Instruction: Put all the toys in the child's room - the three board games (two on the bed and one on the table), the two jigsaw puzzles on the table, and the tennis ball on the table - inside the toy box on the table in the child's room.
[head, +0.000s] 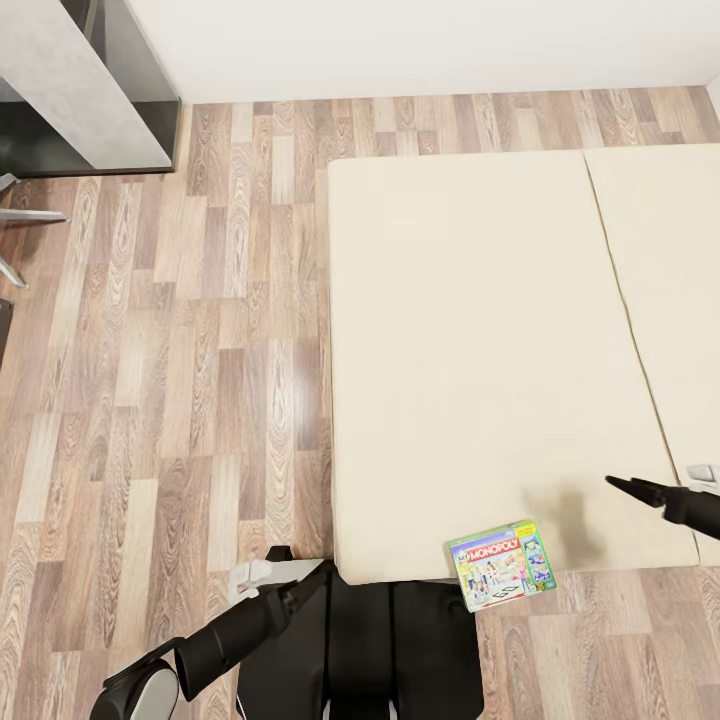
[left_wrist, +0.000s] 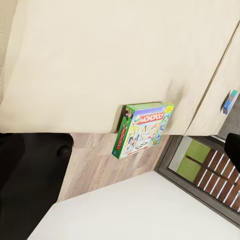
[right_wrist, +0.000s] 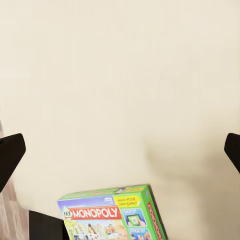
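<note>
A white-and-green board game box lettered MONOPOLY (head: 500, 563) lies at the near edge of the bed (head: 470, 330), one corner hanging over the floor. It also shows in the left wrist view (left_wrist: 142, 127) and the right wrist view (right_wrist: 112, 215). My right gripper (head: 620, 486) hovers over the mattress just right of the box, its fingertips (right_wrist: 10, 155) spread wide with nothing between them. My left gripper (head: 262, 580) hangs low beside my trunk, left of the bed's corner; how its jaws stand is unclear. The toy box, jigsaw puzzles and tennis ball are out of view.
A tall cabinet with a grey panel and dark sections stands at the far left against the wall, with metal chair legs (head: 20, 225) beside it. Wood floor (head: 200, 380) runs along the bed's left side. A small blue object (left_wrist: 230, 101) lies on the mattress's other half.
</note>
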